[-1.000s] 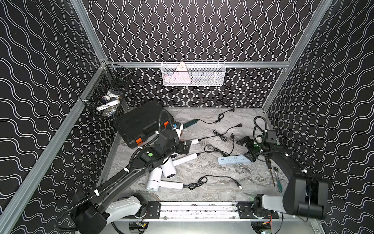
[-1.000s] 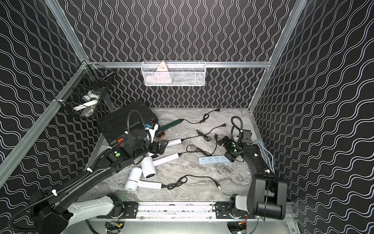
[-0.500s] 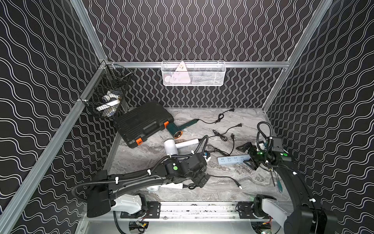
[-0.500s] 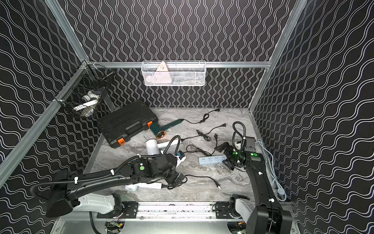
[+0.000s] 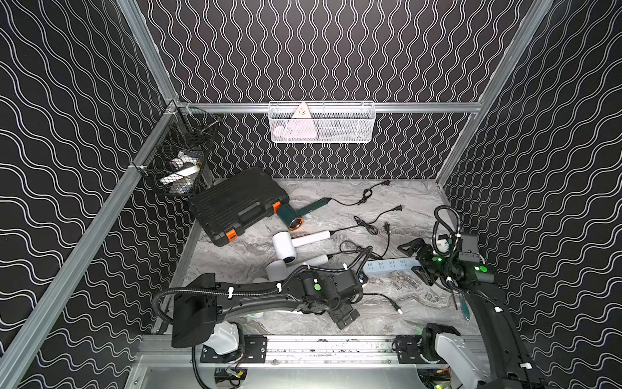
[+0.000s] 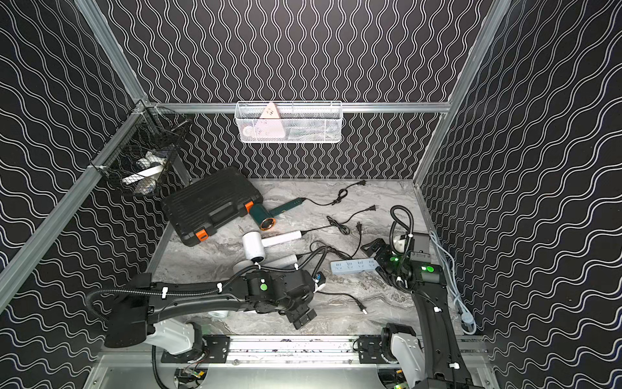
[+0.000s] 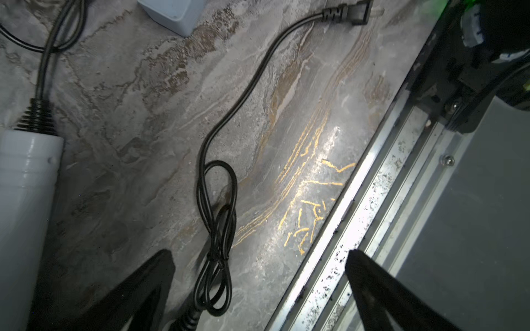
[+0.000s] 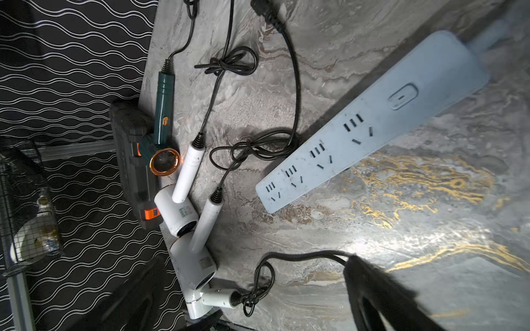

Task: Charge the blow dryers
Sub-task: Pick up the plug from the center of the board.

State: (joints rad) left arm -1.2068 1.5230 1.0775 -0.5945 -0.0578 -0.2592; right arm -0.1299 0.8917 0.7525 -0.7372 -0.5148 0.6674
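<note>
The dark green blow dryer (image 5: pixel 292 215) (image 8: pixel 163 114) lies by the black case. A white blow dryer (image 5: pixel 284 247) lies in front of it, a second (image 5: pixel 276 269) is half under my left arm, and a third (image 8: pixel 200 303) shows in the right wrist view. Their black cords trail unplugged towards the pale blue power strip (image 5: pixel 390 266) (image 8: pixel 372 120). My left gripper (image 7: pixel 258 253) is open low over a bundled cord (image 7: pixel 215 258) near the front rail. My right gripper (image 5: pixel 415 261) is open above the strip's right end, holding nothing.
A black case with orange latches (image 5: pixel 235 205) sits at the back left. A black wire basket (image 5: pixel 181 158) hangs on the left wall and a white mesh basket (image 5: pixel 321 123) on the back wall. A loose plug (image 5: pixel 398 308) lies front centre by the aluminium rail (image 5: pixel 319 343).
My left arm has swung from beside the case and dryers at the back left down to the front centre. My right gripper has drifted slightly towards the front. Both stayed open.
</note>
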